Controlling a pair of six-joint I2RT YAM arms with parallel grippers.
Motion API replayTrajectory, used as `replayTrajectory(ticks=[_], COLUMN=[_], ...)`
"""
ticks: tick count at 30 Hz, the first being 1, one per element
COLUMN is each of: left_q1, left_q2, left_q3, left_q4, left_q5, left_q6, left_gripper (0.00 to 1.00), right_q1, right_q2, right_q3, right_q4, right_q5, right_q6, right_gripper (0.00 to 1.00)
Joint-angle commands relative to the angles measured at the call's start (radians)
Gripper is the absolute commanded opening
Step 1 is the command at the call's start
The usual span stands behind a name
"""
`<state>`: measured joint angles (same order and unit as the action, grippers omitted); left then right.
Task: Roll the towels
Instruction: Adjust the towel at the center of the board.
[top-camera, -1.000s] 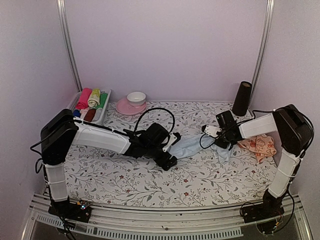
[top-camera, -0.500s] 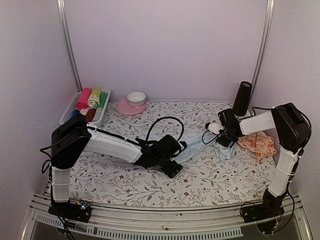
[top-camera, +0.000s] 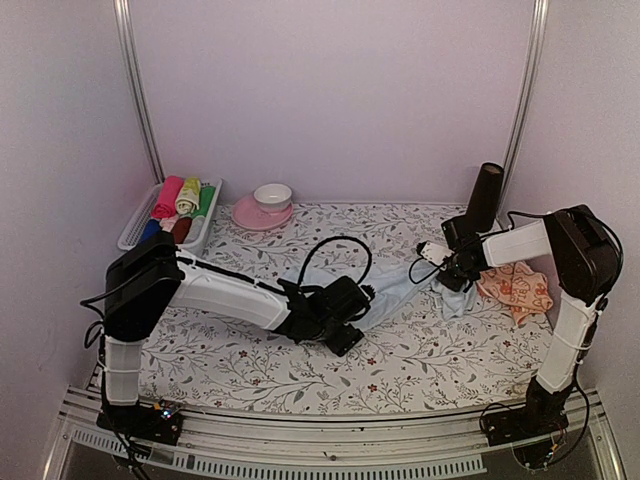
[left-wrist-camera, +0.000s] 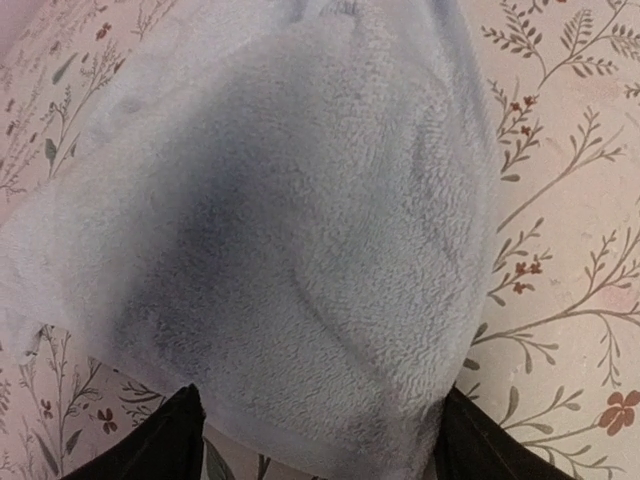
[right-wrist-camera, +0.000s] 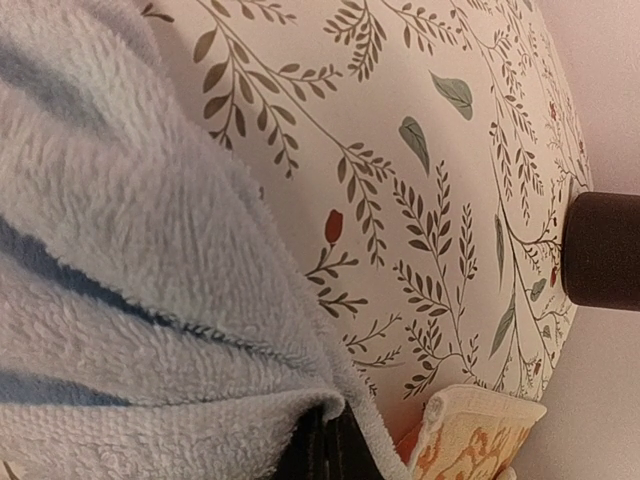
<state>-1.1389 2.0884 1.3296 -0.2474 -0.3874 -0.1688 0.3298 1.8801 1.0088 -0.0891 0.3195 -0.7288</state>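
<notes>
Across the middle of the table (top-camera: 250, 365), in the overhead view, the pale blue towel (top-camera: 400, 292) stretches in a long band between the two arms. Its left end meets the left gripper (top-camera: 355, 305), which reaches in low from the left; its right end runs up to the right gripper (top-camera: 455, 280), and a corner of cloth hangs down just below that gripper. The peach towel (top-camera: 515, 288) lies crumpled on the table just right of the right gripper, near the table's right edge. Behind that gripper a dark cylinder (top-camera: 486, 195) stands upright. At the far left a tray (top-camera: 135, 225) holds several rolled cloths (top-camera: 185, 195), and beside it a white bowl (top-camera: 272, 194) sits on a pink plate (top-camera: 250, 215).

From the left wrist, the pale blue towel fills nearly the whole picture and bulges towards the camera, with the floral table showing around it. Only two dark fingers (left-wrist-camera: 165, 440) show, one at each lower corner of the cloth, well apart. The left gripper is still closing and does not grip the towel yet.

From the right wrist, the fleecy blue cloth takes up the left and lower part. Its folds gather tight around a dark finger at the bottom edge, so the right gripper is pinching the towel. An edge of the peach towel shows just beside it, and the dark cylinder stands at the right edge.
</notes>
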Motion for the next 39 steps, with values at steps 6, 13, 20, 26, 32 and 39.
replayTrajectory(ticks=[6, 13, 20, 26, 32, 39], left_q1=[-0.037, -0.038, -0.039, -0.039, -0.038, -0.036], left_q2=[0.023, 0.002, 0.005, 0.010, 0.011, 0.012], left_q3=[-0.034, -0.071, -0.085, -0.089, -0.101, -0.107], left_q4=[-0.176, -0.178, -0.168, -0.170, -0.174, -0.149], left_q5=[-0.071, -0.060, -0.045, -0.040, -0.036, -0.025], left_q6=[0.051, 0.066, 0.075, 0.080, 0.080, 0.082], left_gripper=[0.72, 0.65, 0.59, 0.49, 0.43, 0.25], right_q1=[-0.017, -0.019, -0.021, -0.021, -0.021, -0.021], right_q2=[0.037, 0.036, 0.036, 0.037, 0.040, 0.039], right_q3=[0.011, 0.010, 0.013, 0.012, 0.012, 0.013], right_q4=[-0.054, -0.056, -0.060, -0.063, -0.064, -0.066], right_q5=[-0.002, -0.005, -0.015, -0.017, -0.017, -0.022], right_q6=[0.015, 0.016, 0.019, 0.019, 0.018, 0.016], right_gripper=[0.02, 0.02, 0.02, 0.02, 0.03, 0.02])
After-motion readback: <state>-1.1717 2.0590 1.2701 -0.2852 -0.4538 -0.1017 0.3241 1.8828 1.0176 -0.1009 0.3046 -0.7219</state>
